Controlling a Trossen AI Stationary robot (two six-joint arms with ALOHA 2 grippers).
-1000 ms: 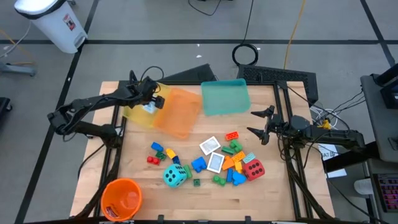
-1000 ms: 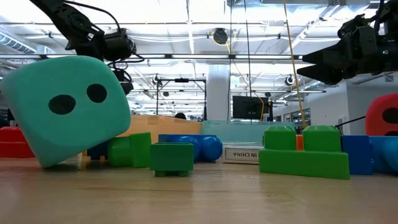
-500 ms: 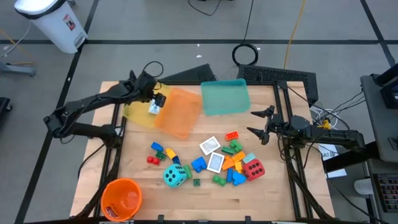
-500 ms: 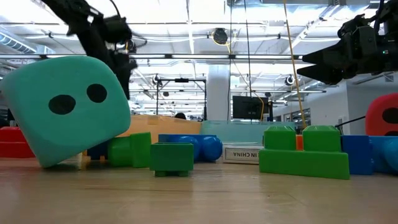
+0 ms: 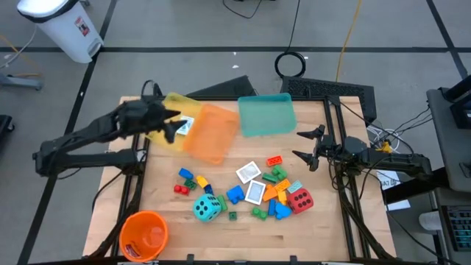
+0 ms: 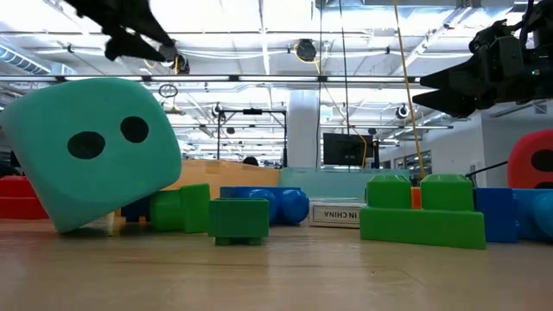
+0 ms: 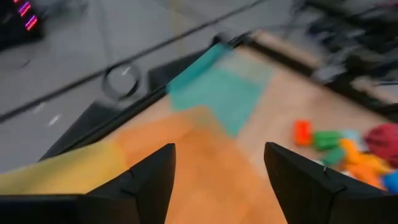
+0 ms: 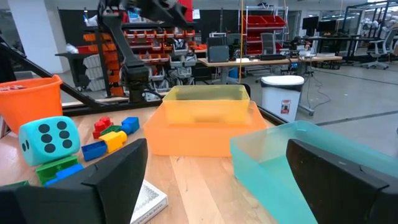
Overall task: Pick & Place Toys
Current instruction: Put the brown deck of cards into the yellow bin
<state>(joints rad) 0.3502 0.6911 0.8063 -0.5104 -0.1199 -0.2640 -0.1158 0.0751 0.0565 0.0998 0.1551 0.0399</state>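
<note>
Small plastic toy bricks (image 5: 269, 193), a cyan die (image 5: 207, 207), a red die (image 5: 299, 199) and white picture cards (image 5: 249, 171) lie clustered mid-surface, none held.
Left pincer (image 5: 175, 125) hovers over the translucent yellow tray (image 5: 175, 103) and orange tray (image 5: 211, 132), fingers spread and empty; right pincer (image 5: 303, 143) waits near the teal tray (image 5: 266, 115), fingers wide apart; a round orange bucket (image 5: 143, 235) stands at the wooden surface (image 5: 331, 235) corner.
</note>
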